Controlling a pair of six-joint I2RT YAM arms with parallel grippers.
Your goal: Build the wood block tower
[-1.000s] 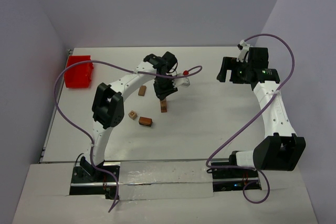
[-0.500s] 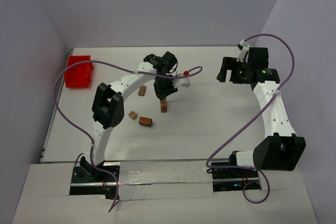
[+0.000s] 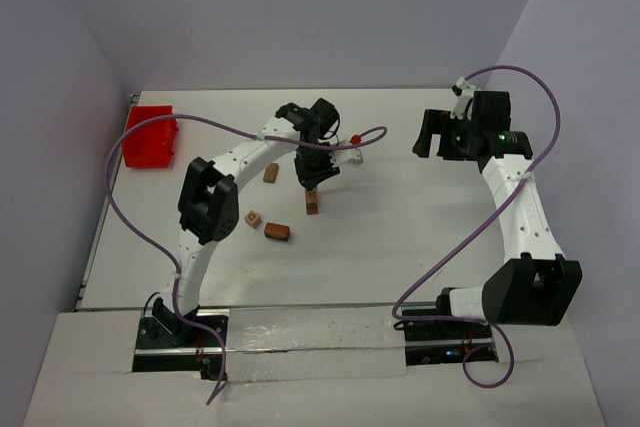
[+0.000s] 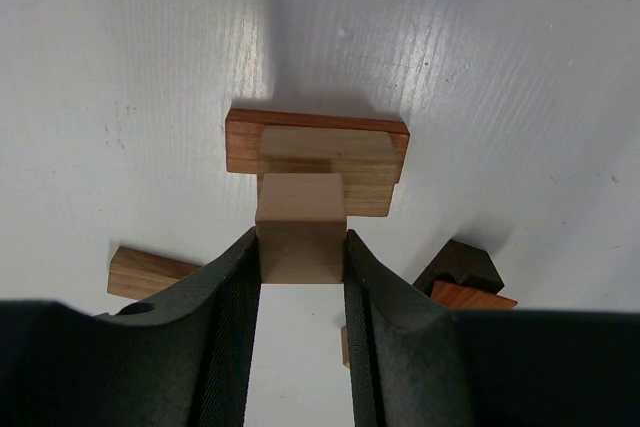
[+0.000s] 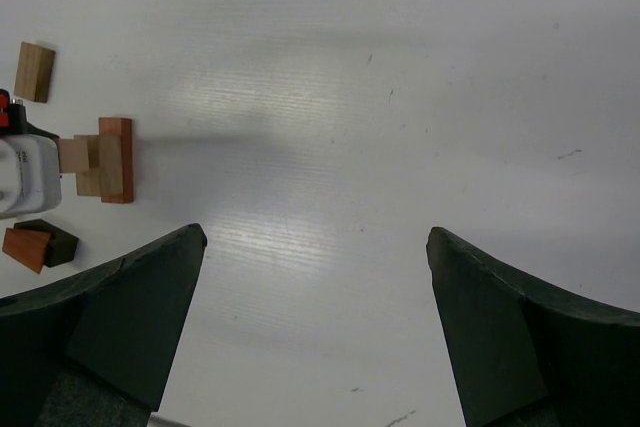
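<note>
Nothing visibly shifts: left gripper [image 4: 301, 245] clamps a pale block [image 4: 300, 209] over the wood block tower [image 4: 317, 142]; right gripper [image 5: 315, 235] gapes wide.

Loose blocks [image 3: 277, 232] crowd left of tower [image 3: 313, 205]; right free.

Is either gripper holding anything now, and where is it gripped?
The left gripper clamps a pale tan block by two opposite side faces, over the wood block tower. The right gripper is open and holds nothing.
</note>
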